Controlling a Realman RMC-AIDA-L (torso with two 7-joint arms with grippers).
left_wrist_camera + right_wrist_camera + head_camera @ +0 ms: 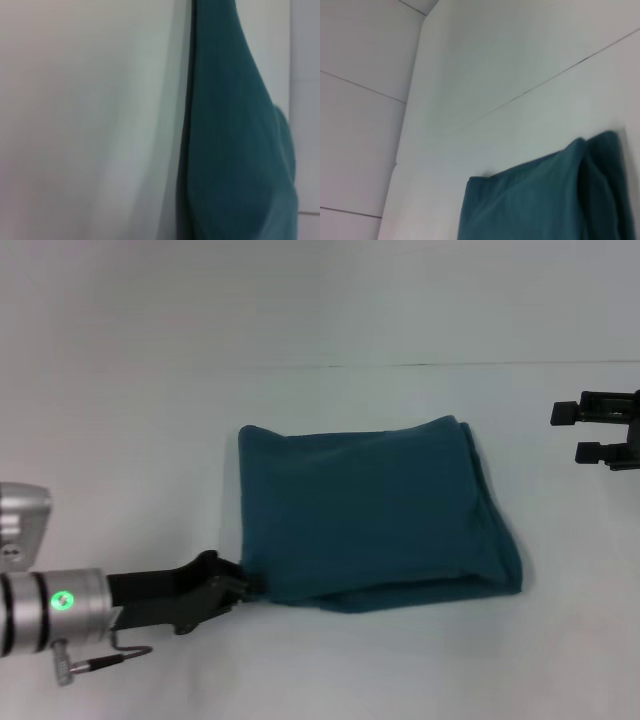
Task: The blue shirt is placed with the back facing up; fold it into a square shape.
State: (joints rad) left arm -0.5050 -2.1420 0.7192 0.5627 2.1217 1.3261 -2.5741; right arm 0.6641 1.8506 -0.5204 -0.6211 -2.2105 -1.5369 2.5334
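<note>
Left gripper (245, 585) sits low at the near-left corner of the blue shirt (370, 510), its black fingertips touching the cloth's edge there; whether they pinch the fabric or merely rest against it, I cannot tell. Right gripper (590, 430) hangs well apart from the shirt, off its far-right side, with two fingers spread and nothing between them.

The shirt lies on the white table (150, 440) as a compact, roughly square packet, plain side up, with layered edges showing along its near and right sides. By my judgement the folding is nearly finished, and this is the last tidy-up or let-go at that corner. Next would call for freeing the corner without dragging the layers askew.

Only the head view shows both grippers and the whole outline. From the left wrist, the shirt (235, 150) shows one long folded edge against the table. From the right wrist, the shirt (540, 200) shows its stacked far corner.
</note>
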